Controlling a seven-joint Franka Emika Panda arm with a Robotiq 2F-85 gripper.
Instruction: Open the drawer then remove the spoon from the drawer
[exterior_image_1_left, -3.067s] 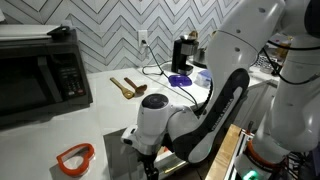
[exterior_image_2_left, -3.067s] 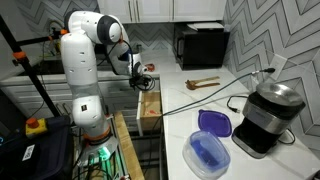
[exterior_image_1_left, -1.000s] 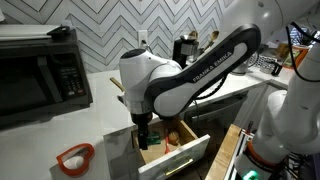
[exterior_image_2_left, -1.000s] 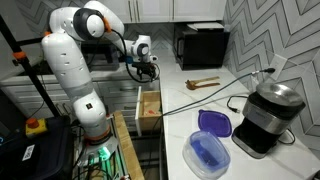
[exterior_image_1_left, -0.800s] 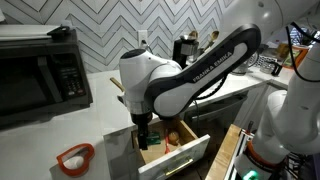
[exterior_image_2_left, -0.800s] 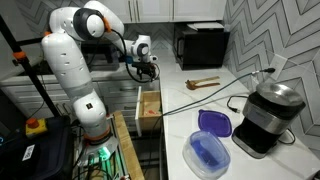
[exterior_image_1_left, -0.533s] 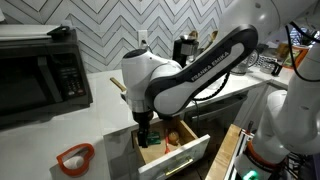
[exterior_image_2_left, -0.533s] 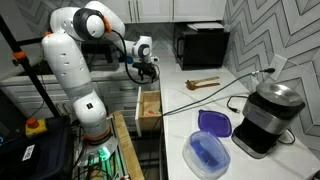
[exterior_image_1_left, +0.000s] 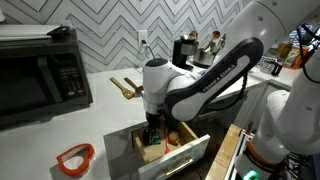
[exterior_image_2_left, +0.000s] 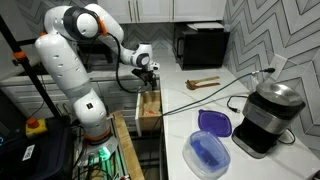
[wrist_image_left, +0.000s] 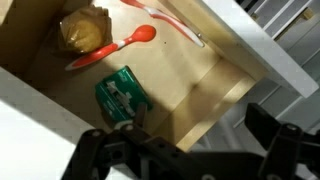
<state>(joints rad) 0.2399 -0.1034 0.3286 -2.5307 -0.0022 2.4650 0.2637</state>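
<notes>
The tool (wrist_image_left: 190, 138), jaws spread and empty, is held above the opened drawer (wrist_image_left: 205, 85). The spoon (wrist_image_left: 112, 48) is seen inside, up-left of the tool in the wrist view, lying diagonally beside a green item (wrist_image_left: 120, 95).

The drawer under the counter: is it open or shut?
Open. The drawer stands pulled out in both exterior views, and the wrist view looks straight down onto its wooden floor.
</notes>
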